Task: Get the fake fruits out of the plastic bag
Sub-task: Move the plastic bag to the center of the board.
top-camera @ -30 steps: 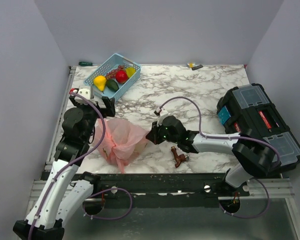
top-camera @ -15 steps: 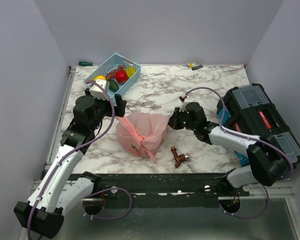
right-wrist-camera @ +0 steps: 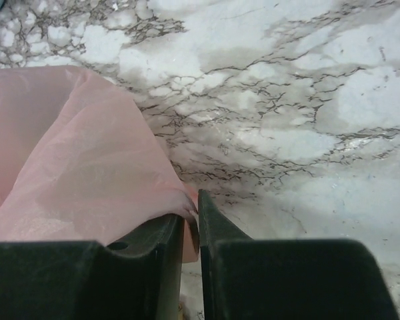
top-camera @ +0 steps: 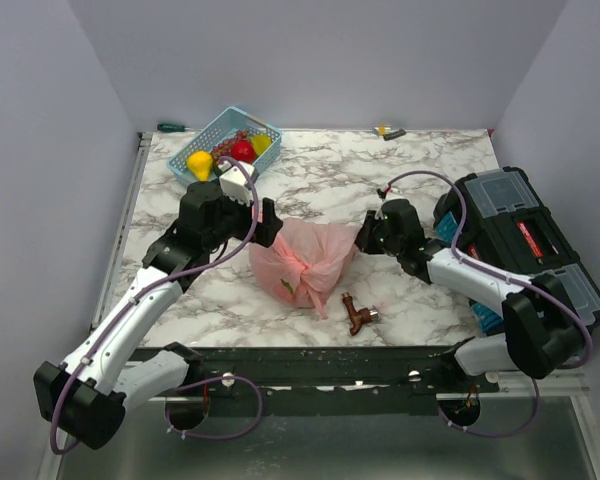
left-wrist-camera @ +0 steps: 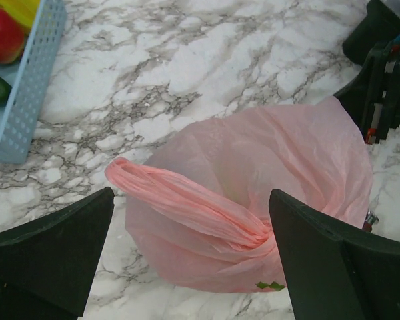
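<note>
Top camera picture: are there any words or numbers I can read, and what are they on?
None can be read.
The toolbox has a blue sticker and a red sticker: any print on them is too small and blurred.
The bag and basket show no words.

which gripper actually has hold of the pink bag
The right gripper: its nearly closed fingers pinch the edge of the bag. The left gripper hangs wide open above the bag, gripping nothing.

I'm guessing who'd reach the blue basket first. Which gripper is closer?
Left. The left gripper hangs open near the basket, over the pink bag; the right gripper sits beyond the bag, at its far edge.
</note>
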